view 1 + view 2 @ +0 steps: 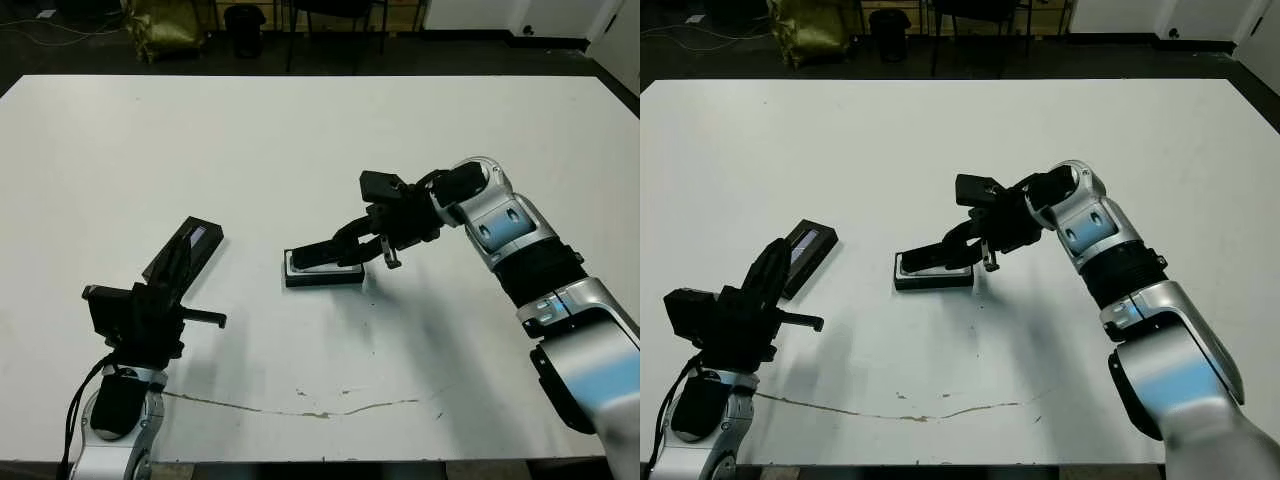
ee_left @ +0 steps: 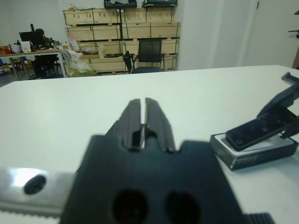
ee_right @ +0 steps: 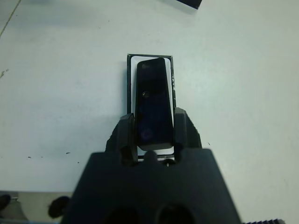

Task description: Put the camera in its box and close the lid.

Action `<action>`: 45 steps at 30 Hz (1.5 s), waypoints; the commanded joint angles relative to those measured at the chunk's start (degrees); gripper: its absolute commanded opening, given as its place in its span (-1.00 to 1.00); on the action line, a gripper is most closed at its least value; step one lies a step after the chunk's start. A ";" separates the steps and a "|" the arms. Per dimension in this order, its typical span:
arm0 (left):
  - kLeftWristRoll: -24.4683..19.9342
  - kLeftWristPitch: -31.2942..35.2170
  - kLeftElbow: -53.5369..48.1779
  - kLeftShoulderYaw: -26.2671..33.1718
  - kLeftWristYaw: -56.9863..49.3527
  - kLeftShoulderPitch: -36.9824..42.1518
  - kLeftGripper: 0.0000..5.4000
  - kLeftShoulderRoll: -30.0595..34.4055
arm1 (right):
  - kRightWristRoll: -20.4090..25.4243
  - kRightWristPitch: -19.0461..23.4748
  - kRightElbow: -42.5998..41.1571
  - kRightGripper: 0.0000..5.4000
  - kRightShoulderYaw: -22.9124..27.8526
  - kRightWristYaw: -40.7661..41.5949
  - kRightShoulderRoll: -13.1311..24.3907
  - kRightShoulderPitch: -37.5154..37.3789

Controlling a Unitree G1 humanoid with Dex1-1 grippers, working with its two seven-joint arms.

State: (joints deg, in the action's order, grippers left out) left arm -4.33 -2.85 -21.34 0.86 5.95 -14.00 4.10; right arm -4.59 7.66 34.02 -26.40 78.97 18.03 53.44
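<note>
Head stereo downward; wrist views close.

The white desk (image 1: 300, 130) carries a thin brownish crack-like line (image 1: 330, 410) near its front edge; a black chair (image 2: 149, 55) stands before stacked wooden crates (image 2: 121, 28).

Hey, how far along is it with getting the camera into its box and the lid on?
About halfway. Done: the right tool has gripped the camera and brought it over the box. In hand: the camera sits tilted above the white lining, not yet lying flat. Left: release it, then fetch the lid, which lies apart near the idle, shut left tool, and close the box.
</note>
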 commanded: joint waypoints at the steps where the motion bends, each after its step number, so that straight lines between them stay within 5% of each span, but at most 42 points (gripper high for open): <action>1: 0.63 0.94 0.49 -0.11 -0.36 -1.16 -1.00 0.05 | -0.84 0.43 1.01 -0.80 -0.82 0.21 -0.43 -0.13; 11: 0.77 1.03 0.62 -0.09 -0.63 -1.31 -1.00 -0.12 | -2.50 -5.46 4.08 -0.80 -2.00 -1.52 -2.80 -1.34; 24: 1.07 1.96 -0.01 -0.41 -1.08 -1.76 -1.00 -0.41 | -4.50 -7.96 9.01 -0.80 -2.94 -3.45 -6.26 -0.70; 32: 1.28 0.87 0.61 -0.68 -1.06 -2.04 -1.00 -0.62 | -2.71 -0.09 0.38 -0.80 0.29 -9.87 -7.96 -5.38; 39: 0.83 0.92 0.64 -0.47 -0.76 -1.93 -1.00 -0.65 | -5.94 -2.29 -13.94 -0.24 -1.05 -12.43 -3.95 -7.65; 45: 1.29 0.76 0.82 -0.47 -0.89 -1.53 -1.00 -0.55 | -2.96 -1.99 -17.97 0.25 0.99 -11.60 -1.66 -7.81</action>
State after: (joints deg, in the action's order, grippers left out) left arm -3.38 -2.49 -21.37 0.40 5.04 -15.27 3.24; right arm -7.97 5.19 16.65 -25.88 66.65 15.15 46.42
